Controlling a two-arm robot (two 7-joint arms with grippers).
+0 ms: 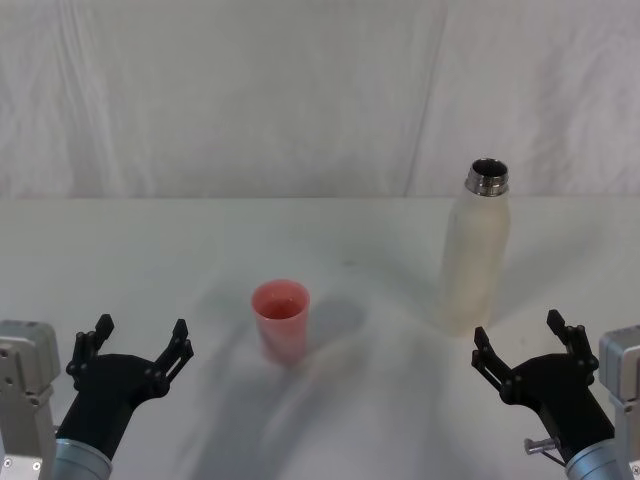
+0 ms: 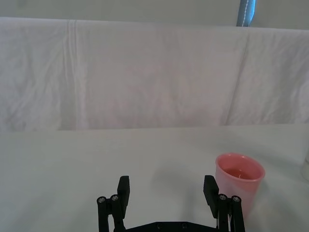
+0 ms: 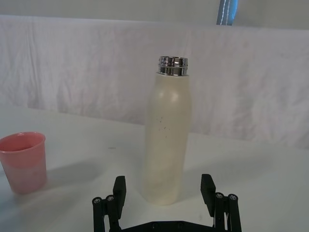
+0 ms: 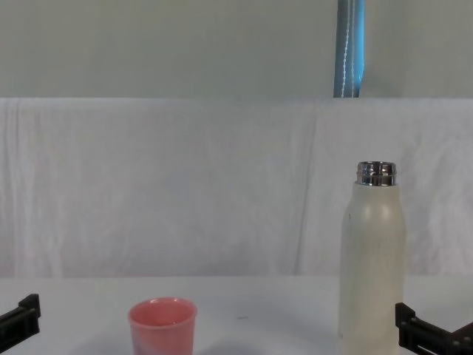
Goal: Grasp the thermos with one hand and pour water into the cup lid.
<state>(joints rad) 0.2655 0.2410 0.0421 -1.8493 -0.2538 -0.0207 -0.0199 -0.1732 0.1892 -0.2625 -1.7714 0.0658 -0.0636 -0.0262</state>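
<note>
Two fingers of my right hand [image 1: 530, 345] stand apart, just near of the upright thermos [image 1: 476, 250]. My left hand [image 1: 140, 345] gapes too, left of the cup lid [image 1: 281, 320] mid-worktop [image 1: 150, 260], open room between.

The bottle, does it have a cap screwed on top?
No, the bottle stands upright with its silver neck bare and its mouth open.

Bare table [image 1: 400, 400] between cup lid [image 1: 281, 318], thermos [image 1: 476, 250]
</note>
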